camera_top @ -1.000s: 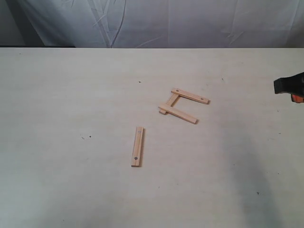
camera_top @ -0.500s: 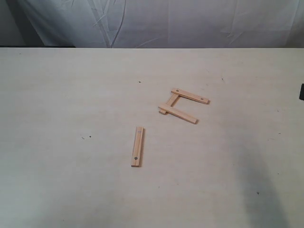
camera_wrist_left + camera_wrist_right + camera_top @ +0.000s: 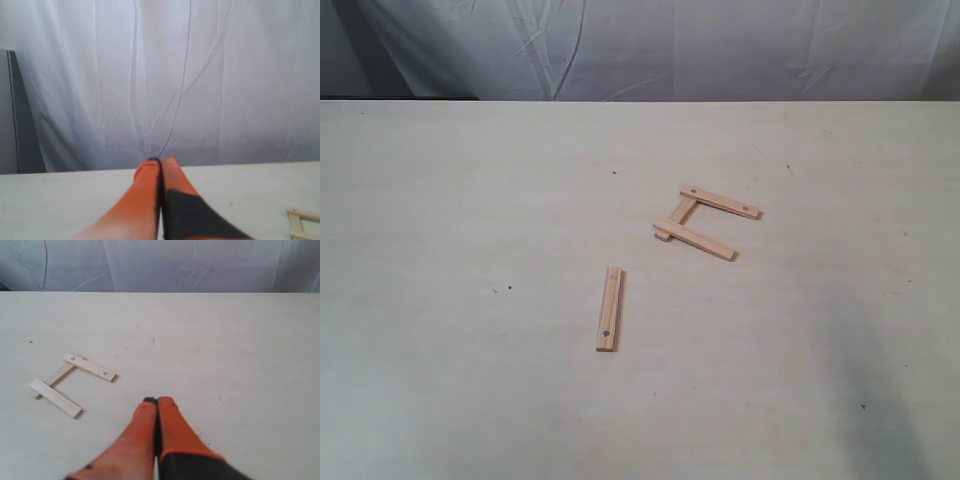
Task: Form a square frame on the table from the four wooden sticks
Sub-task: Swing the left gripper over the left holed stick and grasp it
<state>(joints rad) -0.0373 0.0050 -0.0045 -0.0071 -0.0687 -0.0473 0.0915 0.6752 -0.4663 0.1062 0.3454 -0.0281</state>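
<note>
Three sticks [image 3: 698, 240] form an open U on the table [image 3: 470, 200]; the fourth stick [image 3: 609, 309] lies apart at its 7 o'clock. Left gripper [image 3: 160, 161] and right gripper [image 3: 157, 400] are both clenched and empty, and both sit outside the exterior view. The left wrist view cuts the U off at its edge.

The table [image 3: 470, 200] is a pale cream top w/ faint wood grain, matt & smooth, w/ a few tiny dark specks. The lone stick [image 3: 609, 309] is bare light wood, matt, no varnish shine, flat faces, small dark hole near one end. The three touching sticks [image 3: 695, 240] are the same pale raw-looking wood, edges a bit darker. The cloth [image 3: 670, 50] behind is thin white fabric, wrinkled, slight sheen on the folds. The left gripper [image 3: 160, 162] & right gripper [image 3: 157, 401] are orange, smooth, matt, plastic or rubber (can't tell which), w/ black matt parts further back.
</note>
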